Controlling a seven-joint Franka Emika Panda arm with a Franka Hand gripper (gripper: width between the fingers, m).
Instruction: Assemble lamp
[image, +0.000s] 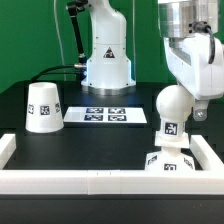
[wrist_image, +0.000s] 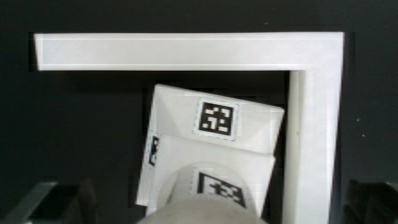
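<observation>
The white ball-shaped bulb (image: 170, 108) stands upright on the flat square base (image: 167, 161) in the front right corner of the white frame. Its tagged neck points down onto the base. My gripper (image: 184, 108) hangs around the bulb's ball, with one finger (image: 203, 112) showing on the exterior view's right. In the wrist view the bulb (wrist_image: 214, 195) fills the space between my dark fingers (wrist_image: 63, 207), which stand wide apart and clear of it, so the gripper (wrist_image: 214, 212) is open. The base (wrist_image: 217, 120) sits flat just inside the frame wall. The tapered shade (image: 44, 107) stands at the exterior view's left.
The marker board (image: 110, 115) lies at the middle back of the black table. A low white frame wall (image: 90, 180) runs along the front and both sides, and its corner shows in the wrist view (wrist_image: 317, 60). The robot's white pedestal (image: 107, 60) stands behind.
</observation>
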